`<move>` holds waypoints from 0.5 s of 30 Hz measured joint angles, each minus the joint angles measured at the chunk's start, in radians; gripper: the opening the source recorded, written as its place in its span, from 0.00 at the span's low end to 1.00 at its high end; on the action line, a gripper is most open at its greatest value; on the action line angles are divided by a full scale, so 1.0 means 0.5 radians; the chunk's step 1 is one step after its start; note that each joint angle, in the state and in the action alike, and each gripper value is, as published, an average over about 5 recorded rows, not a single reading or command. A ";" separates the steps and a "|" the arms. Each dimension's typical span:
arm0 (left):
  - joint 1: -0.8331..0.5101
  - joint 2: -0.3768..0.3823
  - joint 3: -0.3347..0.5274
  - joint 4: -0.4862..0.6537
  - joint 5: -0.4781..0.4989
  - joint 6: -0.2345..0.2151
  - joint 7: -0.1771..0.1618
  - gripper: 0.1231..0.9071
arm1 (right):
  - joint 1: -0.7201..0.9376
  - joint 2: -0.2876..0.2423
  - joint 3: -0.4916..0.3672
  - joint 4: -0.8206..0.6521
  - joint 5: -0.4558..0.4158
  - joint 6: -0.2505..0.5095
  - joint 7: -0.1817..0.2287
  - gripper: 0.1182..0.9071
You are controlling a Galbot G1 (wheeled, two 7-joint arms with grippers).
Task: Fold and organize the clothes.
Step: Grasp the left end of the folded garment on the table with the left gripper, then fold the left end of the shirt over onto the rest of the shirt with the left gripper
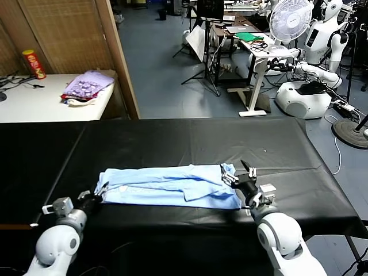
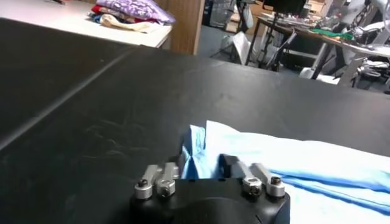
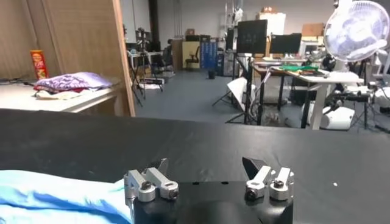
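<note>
The black bench (image 1: 190, 144) is carrying everything, so places here are given relative to the pale blue T-shirt (image 1: 172, 187). The T-shirt is lying folded into a long flat band across the near middle of the bench, running from the robot's left to its right.

A white side table (image 1: 40, 103) is standing well beyond the T-shirt's left end, bearing a lilac heap of cloth (image 1: 87, 85) and a red can (image 1: 34, 63).

The left claw (image 1: 101, 192) is sitting at the T-shirt's left end, where a small peak of blue fabric is rising between its half-parted fingers (image 2: 234, 165); they are not yet gripping that fabric.

The right claw (image 1: 242, 175) is hovering at the T-shirt's right end with its fingers (image 3: 157, 170) spread wide, holding nothing.
</note>
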 joint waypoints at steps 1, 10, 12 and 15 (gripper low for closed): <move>0.002 -0.005 0.003 -0.005 0.003 0.004 0.000 0.29 | -0.004 0.002 0.002 0.003 -0.002 0.000 -0.001 0.86; 0.012 -0.024 0.018 -0.060 0.187 -0.004 0.047 0.05 | -0.027 0.018 0.030 0.040 -0.024 -0.003 0.000 0.86; 0.020 -0.002 0.005 -0.049 0.342 -0.040 0.069 0.04 | -0.029 0.016 0.040 0.052 -0.024 -0.009 0.004 0.86; 0.051 0.070 -0.042 -0.029 0.653 -0.085 0.085 0.04 | -0.036 0.020 0.054 0.068 -0.022 -0.016 0.007 0.86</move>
